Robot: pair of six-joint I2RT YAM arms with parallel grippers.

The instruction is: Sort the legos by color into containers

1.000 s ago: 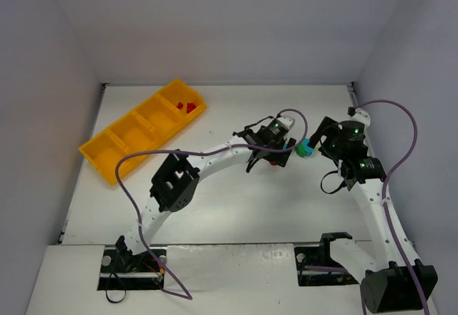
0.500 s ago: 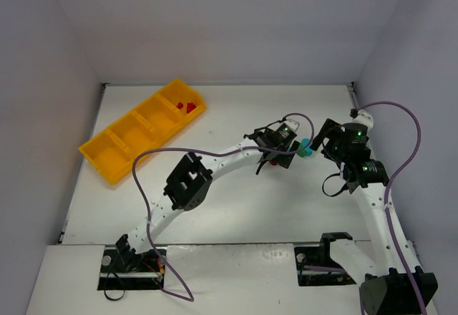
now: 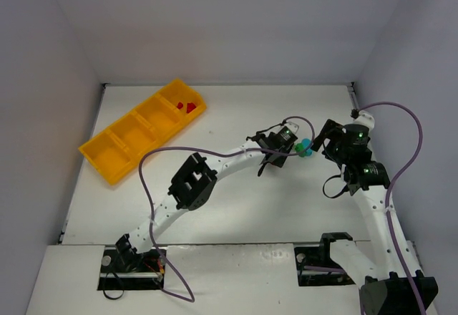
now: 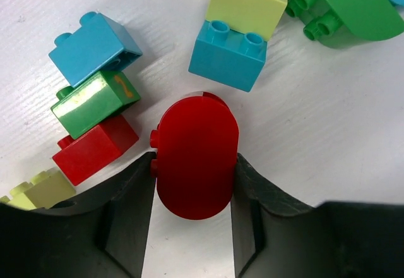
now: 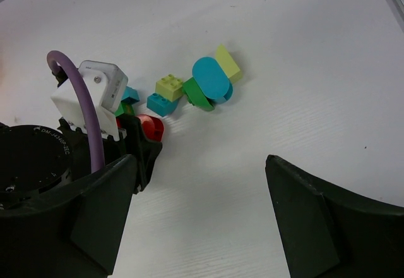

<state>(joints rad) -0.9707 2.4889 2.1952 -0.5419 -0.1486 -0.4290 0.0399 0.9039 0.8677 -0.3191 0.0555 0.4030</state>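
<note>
Clamping a rounded red lego [image 4: 196,136], the left end effector [image 4: 194,164] faces downward.

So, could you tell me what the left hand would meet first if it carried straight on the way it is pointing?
The left hand already straddles the red rounded brick; straight beyond that, the table top comes first, though depth is hard to judge.

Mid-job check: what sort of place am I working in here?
Likely a robot test booth, not a home: plain pale walls box in a white table holding a long yellow-orange plastic tray and small plastic toy bricks, one red rounded brick in the left gripper.
</note>
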